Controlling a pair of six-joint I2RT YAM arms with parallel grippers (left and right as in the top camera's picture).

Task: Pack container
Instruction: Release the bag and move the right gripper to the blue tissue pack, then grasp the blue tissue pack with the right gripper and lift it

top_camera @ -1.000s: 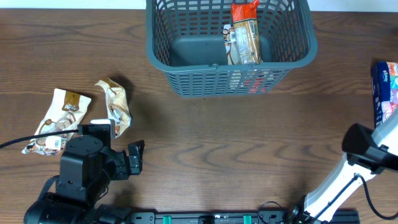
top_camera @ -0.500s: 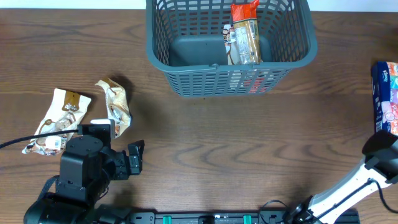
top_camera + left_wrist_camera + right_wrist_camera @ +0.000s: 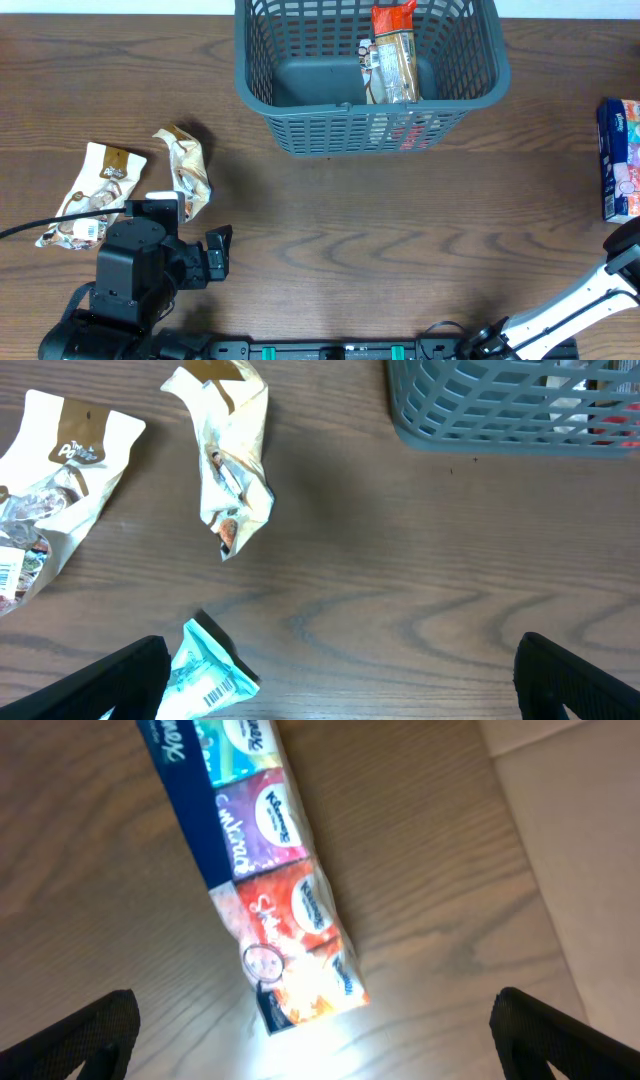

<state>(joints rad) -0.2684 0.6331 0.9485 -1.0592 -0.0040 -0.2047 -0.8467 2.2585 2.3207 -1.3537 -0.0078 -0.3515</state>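
The container, a dark grey-blue slotted basket [image 3: 360,125], stands at the far centre of the table; its corner shows in the left wrist view [image 3: 500,410]. An orange-brown snack packet [image 3: 392,55] lies inside it. A white-brown packet [image 3: 95,190] and a crumpled cream packet [image 3: 188,170] lie at the left. My left gripper [image 3: 340,690] is open, well above the table, with a teal packet [image 3: 205,675] next to its left finger. My right gripper [image 3: 315,1050] is open above a multicoloured tissue pack [image 3: 260,870], not touching it.
The tissue pack [image 3: 620,160] lies at the table's right edge. The left arm [image 3: 135,275] sits at the front left, the right arm [image 3: 600,295] at the front right corner. A pale surface beyond the table edge [image 3: 570,840] shows in the right wrist view.
The right arm has swung right, its wrist leaving the overhead view near the tissue pack. The left arm and all packets have not moved.
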